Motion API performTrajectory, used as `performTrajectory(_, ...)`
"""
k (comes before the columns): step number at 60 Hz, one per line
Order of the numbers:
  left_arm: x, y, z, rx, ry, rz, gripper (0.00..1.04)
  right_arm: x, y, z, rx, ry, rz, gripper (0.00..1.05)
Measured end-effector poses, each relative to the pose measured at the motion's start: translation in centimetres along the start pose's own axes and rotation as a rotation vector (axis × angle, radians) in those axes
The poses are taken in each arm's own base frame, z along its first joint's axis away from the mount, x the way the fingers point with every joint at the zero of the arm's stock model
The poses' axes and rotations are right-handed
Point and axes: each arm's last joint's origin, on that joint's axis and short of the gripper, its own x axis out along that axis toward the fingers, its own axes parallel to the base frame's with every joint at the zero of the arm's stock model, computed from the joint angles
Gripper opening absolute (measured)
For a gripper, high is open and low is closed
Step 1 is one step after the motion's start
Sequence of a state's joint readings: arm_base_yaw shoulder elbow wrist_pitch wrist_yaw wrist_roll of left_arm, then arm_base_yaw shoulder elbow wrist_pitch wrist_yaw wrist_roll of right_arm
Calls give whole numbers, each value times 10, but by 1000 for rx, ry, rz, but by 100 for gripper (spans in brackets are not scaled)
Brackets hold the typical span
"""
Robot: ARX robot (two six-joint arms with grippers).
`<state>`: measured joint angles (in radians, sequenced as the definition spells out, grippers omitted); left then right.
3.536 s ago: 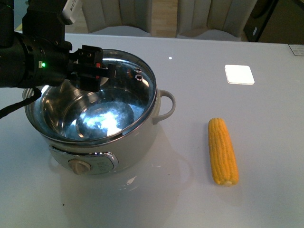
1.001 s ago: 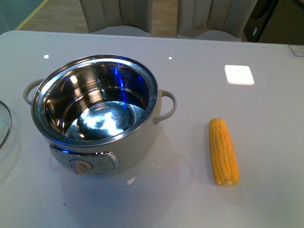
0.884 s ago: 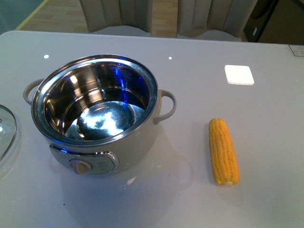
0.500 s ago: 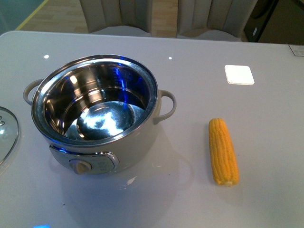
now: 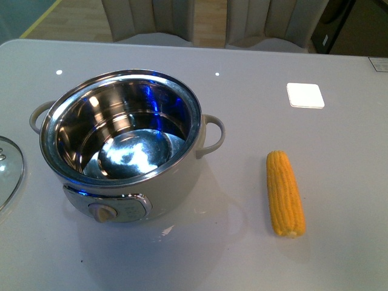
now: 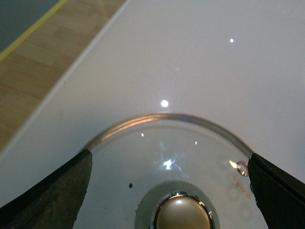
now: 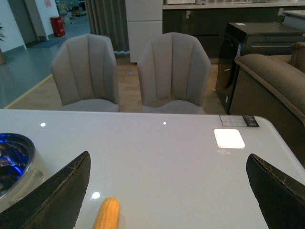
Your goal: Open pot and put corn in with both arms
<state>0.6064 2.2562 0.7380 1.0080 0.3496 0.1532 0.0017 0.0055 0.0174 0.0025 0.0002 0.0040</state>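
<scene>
Lying on the table, corn (image 7: pixel 106 213) seems untouched.

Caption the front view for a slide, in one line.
Open, empty pot on the white table, glass lid lying at the frame's left edge, corn lying apart to the pot's right.

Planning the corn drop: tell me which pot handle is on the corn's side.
The loop handle on the right of the pot, facing the corn; the other handle faces the glass lid.

left gripper (image 6: pixel 169 160) | fingers (image 6: pixel 52 195) showing as matte black wedges, scuffed | right gripper (image 7: pixel 168 160) | fingers (image 7: pixel 281 195) showing black, edges greying
</scene>
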Motion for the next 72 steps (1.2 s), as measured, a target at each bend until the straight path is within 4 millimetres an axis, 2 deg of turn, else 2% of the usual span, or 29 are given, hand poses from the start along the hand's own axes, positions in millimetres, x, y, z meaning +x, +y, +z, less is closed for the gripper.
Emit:
performTrajectory(8, -29, 2, 28, 12, -67, -11, 98, 0, 0, 0, 0, 0, 0, 96)
performTrajectory(21, -92, 0, 69, 37, -175, -53, 98, 0, 0, 0, 0, 0, 0, 96)
performTrajectory(24, -114, -4, 80, 44, -201, -76, 98, 0, 0, 0, 0, 0, 0, 96)
performTrajectory(34, -153, -20, 92, 61, -236, -120, 98, 0, 0, 0, 0, 0, 0, 96)
performTrajectory(43, -177, -34, 91, 60, -235, -136, 98, 0, 0, 0, 0, 0, 0, 96)
performTrajectory(48, -182, -45, 84, 79, -356, -181, 85, 0, 0, 0, 0, 0, -2, 96)
performTrajectory(52, -194, -68, 76, 102, -446, -199, 67, 0, 0, 0, 0, 0, -1, 96)
performTrajectory(62, -211, -97, 62, 85, -454, -197, 34, 0, 0, 0, 0, 0, 0, 96)
performTrajectory(72, -219, -115, 47, 87, -467, -198, 4, 0, 0, 0, 0, 0, 0, 96)
